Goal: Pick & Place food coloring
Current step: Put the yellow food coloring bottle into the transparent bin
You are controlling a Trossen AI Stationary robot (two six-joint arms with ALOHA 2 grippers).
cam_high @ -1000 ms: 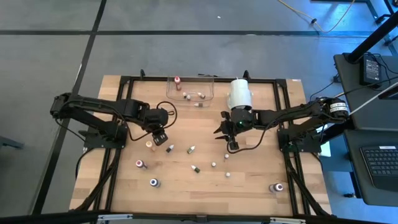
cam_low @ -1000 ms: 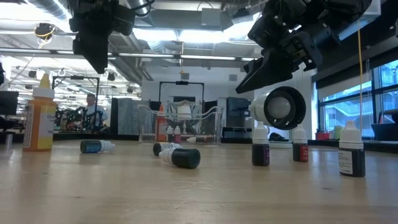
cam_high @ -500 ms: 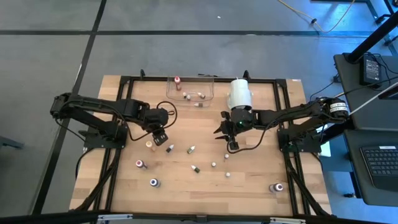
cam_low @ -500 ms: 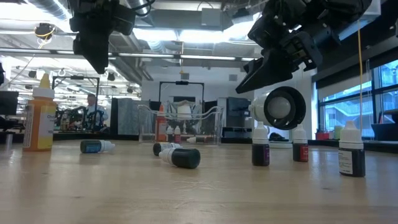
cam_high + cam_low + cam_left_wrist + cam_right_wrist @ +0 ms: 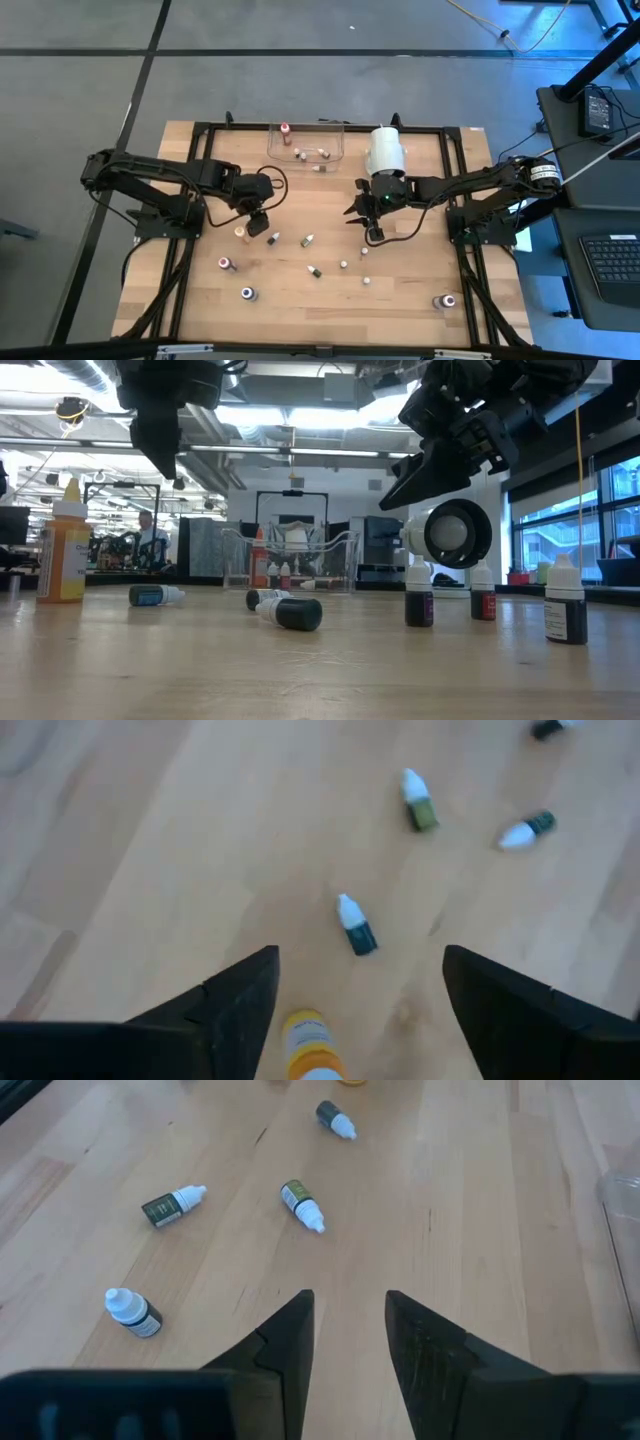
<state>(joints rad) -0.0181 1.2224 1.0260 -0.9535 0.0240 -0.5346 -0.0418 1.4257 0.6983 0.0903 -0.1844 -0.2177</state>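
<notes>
You have an orange-capped bottle point(image 5: 308, 1047) standing upright below the wide-open left pincer point(image 5: 360, 982), with dark white-tipped vials point(image 5: 354, 925) lying scattered just beyond it.

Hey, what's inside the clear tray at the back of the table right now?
The tray holds one upright red-topped bottle and a few tiny bottles, two standing and the others lying, near its front wall. Their labels are too small to read.
</notes>
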